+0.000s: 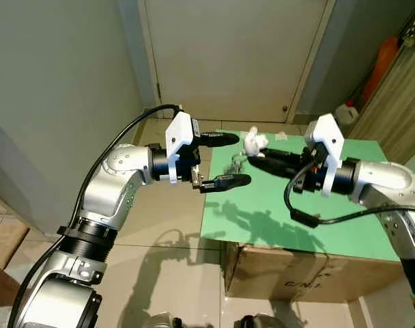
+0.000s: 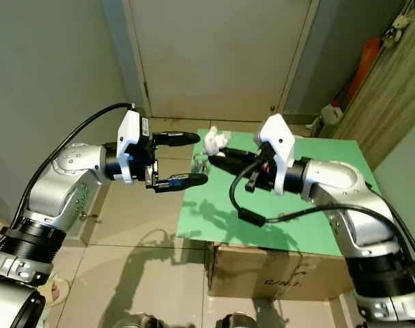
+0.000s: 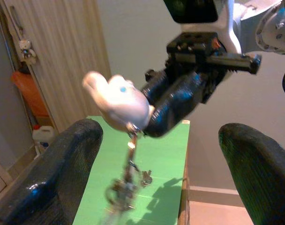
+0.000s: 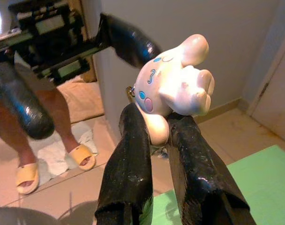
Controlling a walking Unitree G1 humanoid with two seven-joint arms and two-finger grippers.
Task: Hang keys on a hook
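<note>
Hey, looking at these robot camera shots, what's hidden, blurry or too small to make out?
- Keys: blurred in the left wrist view, tiny in the head views; their number is unreadable.
- White charm: its base is covered by the right gripper fingers.
- Person: in the right wrist view, cut off above the legs by the left gripper.
- Cardboard box: its print is shadowed, unreadable.

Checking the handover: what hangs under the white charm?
Under the white charm, pinched by the right end effector, a chain with keys dangles over the green table. Key count is blurred.
</note>
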